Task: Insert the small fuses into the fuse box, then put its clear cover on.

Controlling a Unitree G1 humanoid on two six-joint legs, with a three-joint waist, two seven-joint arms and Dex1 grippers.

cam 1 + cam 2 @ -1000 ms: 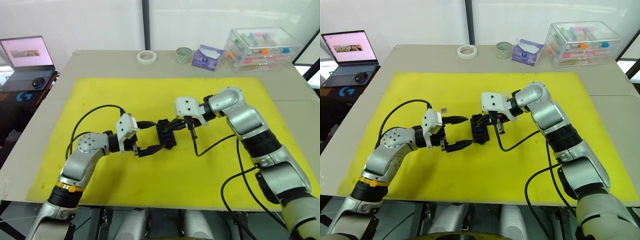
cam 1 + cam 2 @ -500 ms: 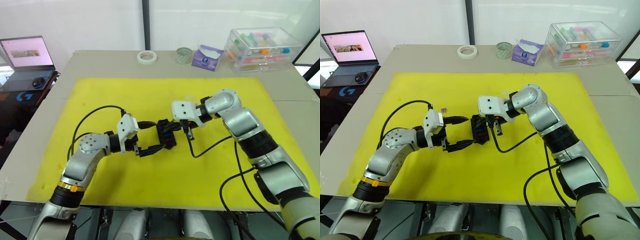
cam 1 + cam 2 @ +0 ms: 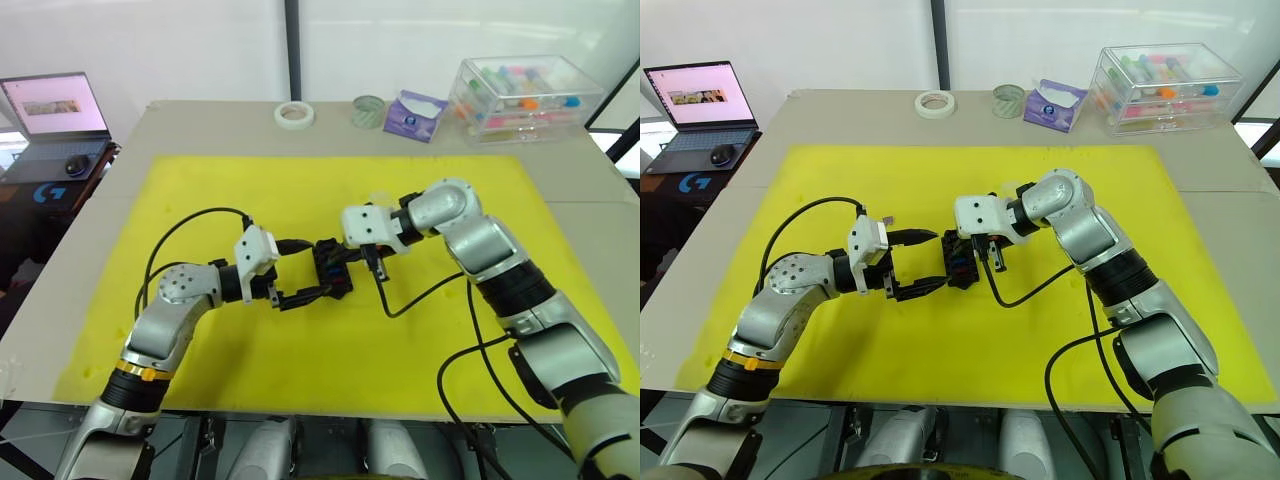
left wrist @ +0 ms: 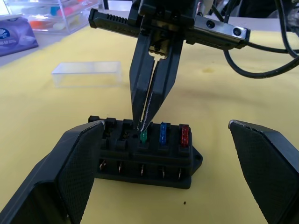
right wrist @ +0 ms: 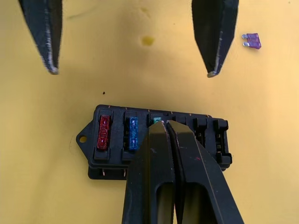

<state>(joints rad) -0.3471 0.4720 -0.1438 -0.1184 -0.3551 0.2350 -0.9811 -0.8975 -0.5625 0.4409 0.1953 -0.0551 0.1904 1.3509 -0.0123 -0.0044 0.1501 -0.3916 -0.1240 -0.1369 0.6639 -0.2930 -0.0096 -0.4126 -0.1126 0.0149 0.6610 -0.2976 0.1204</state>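
Fuse box (image 4: 142,151): small black block, one row of slots on top, metal pins showing along its side wall, mounting ear with a hole at one end. It sits mid-mat on the yellow mat (image 3: 330,340), between the two grippers.

Seated: red fuse (image 5: 103,132), blue fuse (image 5: 133,133), then green fuse (image 4: 143,136) in the third slot. The remaining slots look unfilled.

Right gripper (image 4: 142,125): fingers pressed together, tips right at the top of the green fuse, which is in its slot. Can't tell whether they pinch it or just touch it.

Left gripper (image 3: 918,264): released, fingers spread wide to either side of the box, not touching it in the wrist view.

Purple fuse (image 5: 252,41) lies loose on the mat, well apart from the box, just beyond one left fingertip.

Clear cover (image 4: 87,73): transparent rectangular cap lying on the mat beyond the box, apart from it.

Surface: yellow mat on a beige table (image 3: 200,125). Along the far edge: tape roll (image 3: 294,113), small glass jar (image 3: 367,110), purple tissue pack (image 3: 414,113), clear drawer box of coloured tubes (image 3: 525,93). An open laptop (image 3: 55,115) with a mouse on it sits on a side stand to the left. White wall panels behind.
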